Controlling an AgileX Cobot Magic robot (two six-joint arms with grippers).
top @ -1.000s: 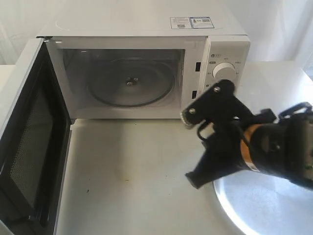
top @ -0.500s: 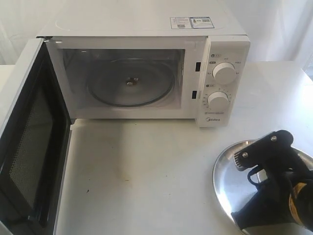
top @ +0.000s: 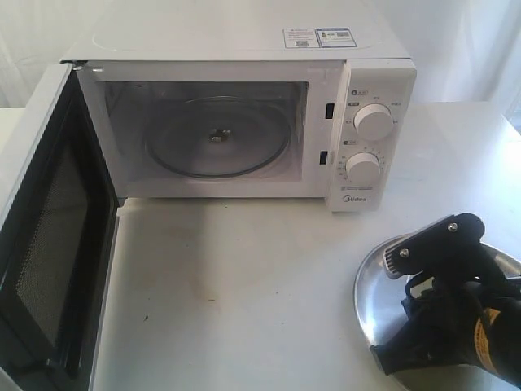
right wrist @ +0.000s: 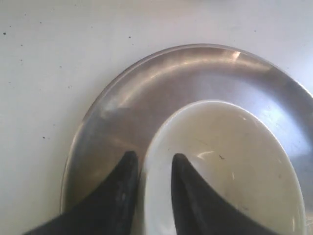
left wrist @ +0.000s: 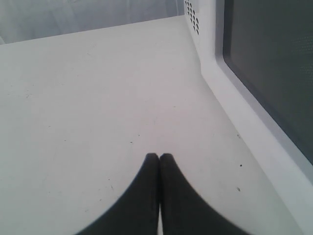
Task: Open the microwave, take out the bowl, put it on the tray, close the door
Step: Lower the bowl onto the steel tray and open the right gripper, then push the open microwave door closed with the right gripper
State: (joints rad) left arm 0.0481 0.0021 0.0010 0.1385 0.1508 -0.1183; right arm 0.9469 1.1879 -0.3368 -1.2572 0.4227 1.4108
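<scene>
The white microwave stands at the back with its door swung wide open to the left; its cavity holds no bowl. The silver tray lies at the front right, partly under my right arm. In the right wrist view the white bowl sits over the tray, and my right gripper is opening around its rim, one finger inside and one outside. The exterior view hides the bowl behind the arm. My left gripper is shut and empty, low over the table beside the door's dark window.
The clear glass turntable plate lies inside the cavity. Two round dials are on the microwave's right panel. White tabletop stretches between the open door and the tray.
My right arm came away from the microwave front, down and right to the tray, carrying the bowl. In the last half second it shifted only slightly. The door and left gripper stayed put.
</scene>
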